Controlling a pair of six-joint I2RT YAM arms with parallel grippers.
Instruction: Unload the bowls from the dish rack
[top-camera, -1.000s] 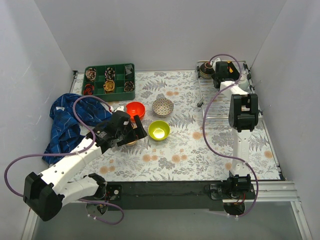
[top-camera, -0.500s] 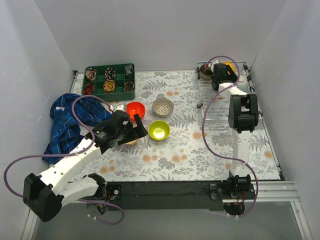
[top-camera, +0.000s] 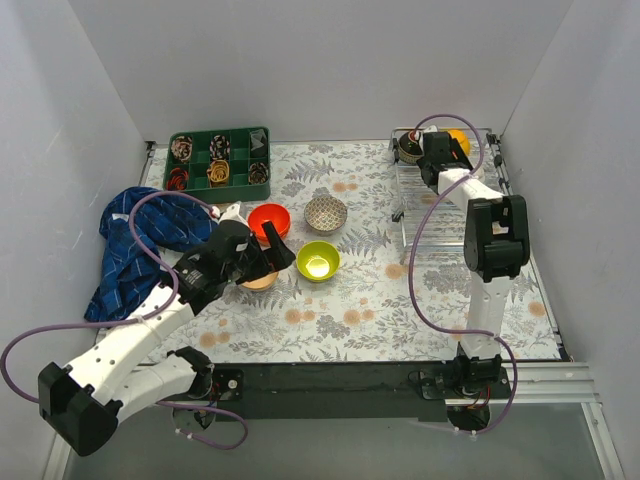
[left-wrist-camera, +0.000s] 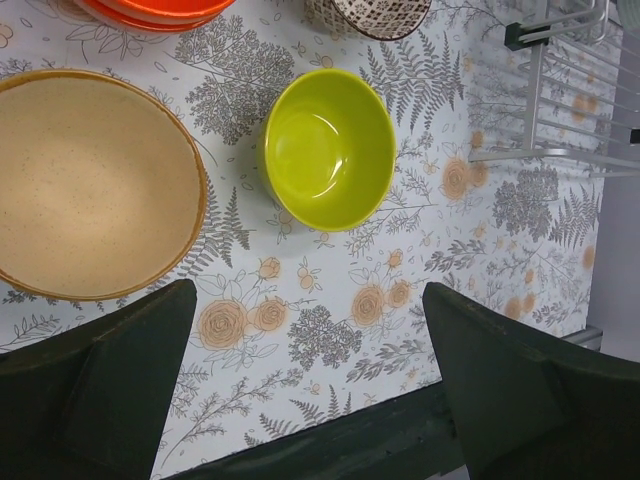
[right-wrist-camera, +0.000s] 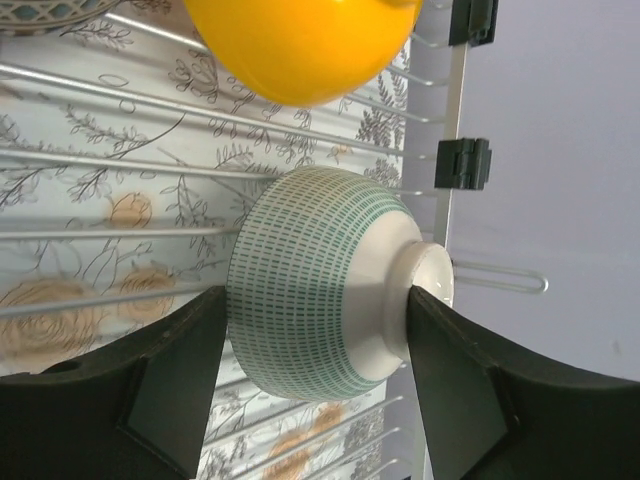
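The left arm (top-camera: 140, 335) at lower left and the right arm (top-camera: 487, 300) at right had white tubular links joined by boxy black joint housings. A thin purple cable (top-camera: 410, 275) looped loosely along each. The left hand (top-camera: 272, 252) and the right hand (top-camera: 440, 148) carried dark, matte, wedge-shaped fingers (left-wrist-camera: 110, 390).

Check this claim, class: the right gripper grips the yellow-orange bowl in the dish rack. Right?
No. The right wrist view shows the right gripper around the mint-patterned bowl in the dish rack; the yellow-orange bowl lies free beside it.
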